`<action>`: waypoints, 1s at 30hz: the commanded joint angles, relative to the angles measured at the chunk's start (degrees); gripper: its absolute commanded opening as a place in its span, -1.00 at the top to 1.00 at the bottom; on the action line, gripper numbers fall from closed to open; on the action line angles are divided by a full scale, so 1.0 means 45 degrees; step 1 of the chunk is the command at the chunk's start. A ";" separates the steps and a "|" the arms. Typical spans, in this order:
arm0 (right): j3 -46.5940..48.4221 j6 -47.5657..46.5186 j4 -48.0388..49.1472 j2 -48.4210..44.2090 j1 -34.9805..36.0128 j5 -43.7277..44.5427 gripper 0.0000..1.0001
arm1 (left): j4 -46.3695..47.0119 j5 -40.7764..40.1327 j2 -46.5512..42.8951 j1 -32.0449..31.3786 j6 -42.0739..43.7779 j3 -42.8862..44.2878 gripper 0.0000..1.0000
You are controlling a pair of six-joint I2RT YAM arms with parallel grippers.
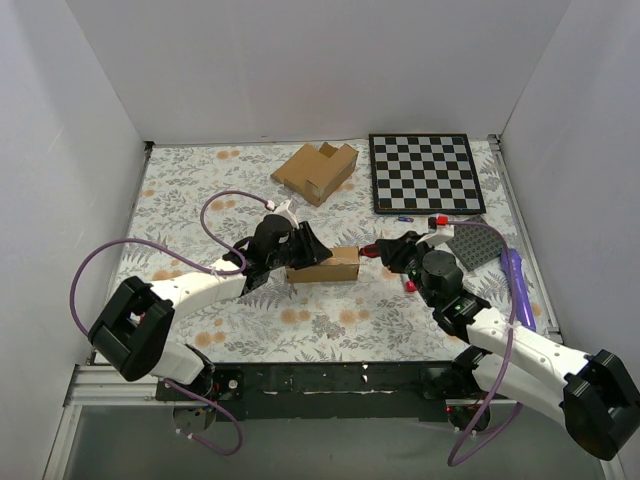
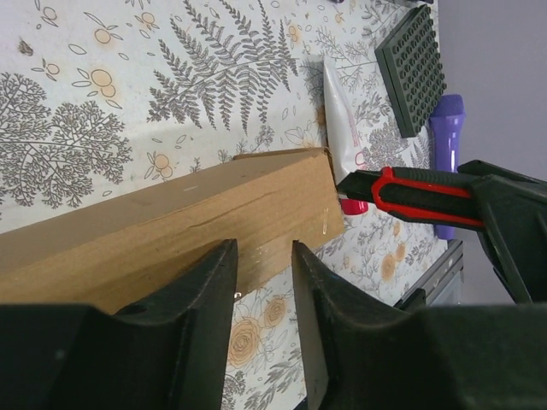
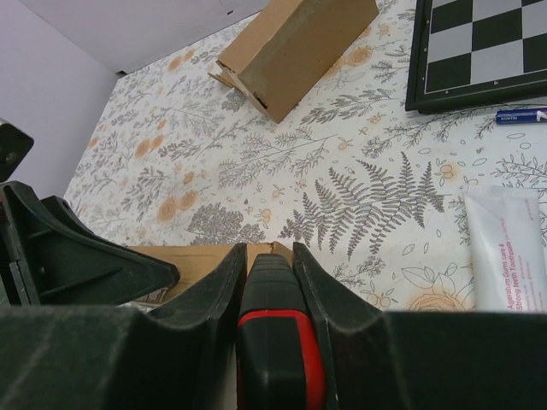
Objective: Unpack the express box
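The express box (image 1: 330, 266), a small plain brown carton, lies mid-table; the left wrist view shows it as a long brown block (image 2: 171, 226). My left gripper (image 1: 303, 252) sits at the box's middle, its jaws a narrow gap apart (image 2: 263, 248) over the box's near edge, with table visible between them. My right gripper (image 1: 386, 249) is at the box's right end, shut on a black and red utility knife (image 3: 278, 342). The knife (image 2: 410, 192) points at the box's right end, its tip just short of the corner. The box's corner (image 3: 278, 249) shows just beyond the knife's nose.
A larger notched cardboard box (image 1: 315, 170) stands at the back, with a chessboard (image 1: 425, 172) to its right. A white tube (image 3: 508, 248), a grey studded plate (image 1: 478, 245) and a purple cylinder (image 1: 515, 280) lie at the right. A blue pen (image 3: 521, 115) lies by the chessboard.
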 commanded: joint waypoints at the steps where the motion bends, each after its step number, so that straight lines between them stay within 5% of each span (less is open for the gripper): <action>1: 0.0275 0.0494 -0.1045 -0.0336 0.0255 -0.0828 0.97 | -0.0750 -0.0667 0.0293 -0.0014 -0.0044 -0.0397 0.42; 9: 0.0256 0.0612 -0.1338 -0.0493 0.0313 -0.0887 0.97 | -0.0692 -0.0726 0.0528 -0.0053 -0.0279 -0.0397 0.68; 11: 0.0295 0.0554 -0.1377 -0.0454 0.0313 -0.0809 0.97 | -0.0692 -0.0726 0.0431 -0.0073 -0.0162 -0.0358 0.55; 14: 0.0353 0.0359 -0.1397 -0.0395 0.0313 -0.0808 0.97 | -0.0867 -0.0882 0.0119 -0.0073 0.0306 -0.0124 -0.05; 17: 0.0451 0.0183 -0.1377 -0.0278 0.0313 -0.0808 0.97 | -0.1257 -0.1000 -0.0058 -0.0054 0.1084 0.0305 -0.26; 30: 0.0998 -0.0950 -0.1612 0.0328 0.0333 -0.1258 0.97 | -0.3308 -0.1390 -0.0839 0.0141 0.5599 0.2396 -0.56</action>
